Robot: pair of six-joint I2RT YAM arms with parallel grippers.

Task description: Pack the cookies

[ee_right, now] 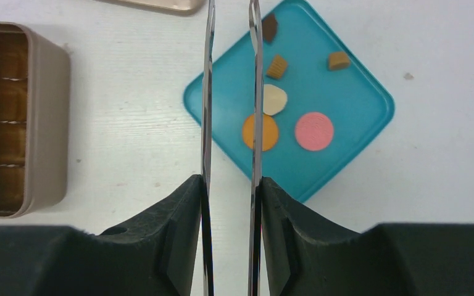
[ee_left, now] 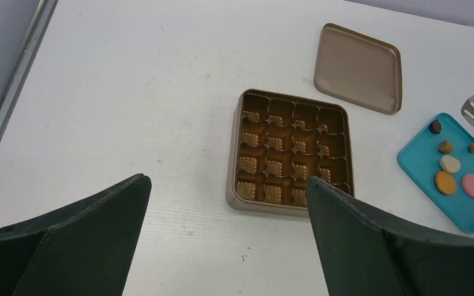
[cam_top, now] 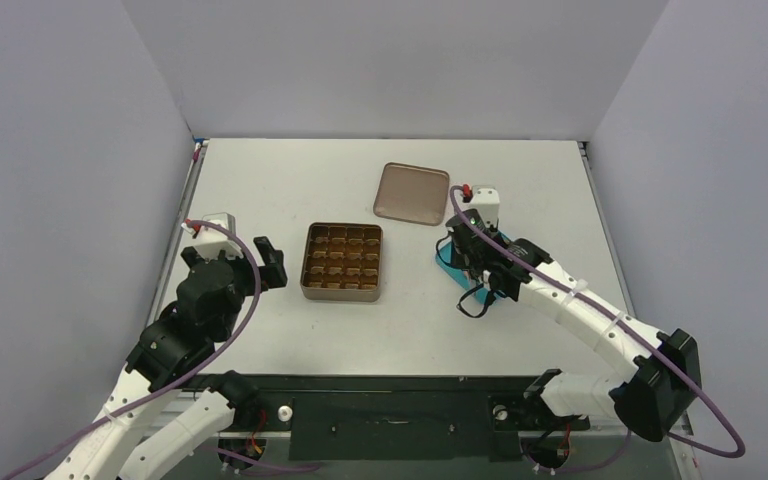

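Note:
The cookies lie on a teal square plate (ee_right: 352,105): an orange round (ee_right: 260,132), a pink round (ee_right: 314,131), a cream-white piece (ee_right: 274,99) and three small brown bits (ee_right: 339,60). They also show in the left wrist view (ee_left: 450,163). My right gripper (ee_right: 229,182) is shut on metal tongs (ee_right: 207,92), held above the plate's left part, the blades apart with nothing between them. The brown gridded tin (cam_top: 343,262) stands open with bare cells. My left gripper (ee_left: 228,182) is open and empty, just left of the tin.
The tin's flat brown lid (cam_top: 412,194) lies behind the tin, towards the right. The teal plate (cam_top: 445,255) sits right of the tin, mostly under my right arm. White walls close in the table on three sides.

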